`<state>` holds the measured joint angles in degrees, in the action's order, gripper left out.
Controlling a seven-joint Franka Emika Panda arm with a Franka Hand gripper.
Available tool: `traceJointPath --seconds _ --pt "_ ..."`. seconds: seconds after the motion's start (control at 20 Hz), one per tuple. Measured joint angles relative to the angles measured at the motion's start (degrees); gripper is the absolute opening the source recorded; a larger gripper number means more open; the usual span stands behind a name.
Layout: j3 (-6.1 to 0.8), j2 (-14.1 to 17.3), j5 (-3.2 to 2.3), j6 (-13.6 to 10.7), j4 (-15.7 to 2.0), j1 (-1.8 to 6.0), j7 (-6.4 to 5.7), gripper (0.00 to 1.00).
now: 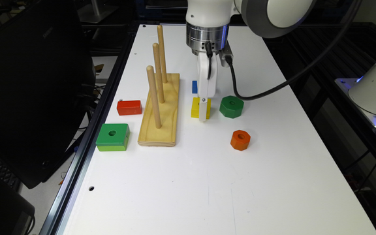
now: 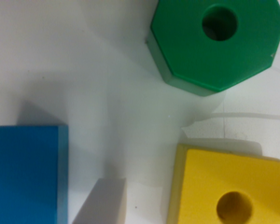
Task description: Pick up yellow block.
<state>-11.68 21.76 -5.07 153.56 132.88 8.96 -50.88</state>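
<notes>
The yellow block (image 1: pixel 195 107) is a small square with a round hole in its top. It lies on the white table (image 1: pixel 207 182) between the wooden peg base (image 1: pixel 162 111) and a green octagon block (image 1: pixel 231 106). My gripper (image 1: pixel 203 112) is lowered to table height right at the block, with a white finger in front of the block's near face. In the wrist view the yellow block (image 2: pixel 228 189) sits to one side of a pale finger (image 2: pixel 102 203), with a strip of bare table between them. The gripper is open and holds nothing.
A blue block (image 1: pixel 194 86) (image 2: pixel 28 172) lies just behind the gripper, and the green octagon (image 2: pixel 214 42) is close by. An orange octagon (image 1: pixel 240 140), a red block (image 1: pixel 129 107) and a green square block (image 1: pixel 113 137) lie around. Three pegs stand on the base.
</notes>
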Motion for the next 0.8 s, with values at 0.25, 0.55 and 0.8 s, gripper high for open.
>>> traceJointPath --seconds 0.25,0.55,0.8 --pt "-0.01 0.0 0.00 0.0 -0.18 -0.16 -0.11 1.00" --pt "-0.02 0.0 0.00 0.0 -0.41 -0.46 -0.43 1.00" --pt "0.03 0.8 -0.07 0.4 -0.42 -0.48 -0.48 1.00"
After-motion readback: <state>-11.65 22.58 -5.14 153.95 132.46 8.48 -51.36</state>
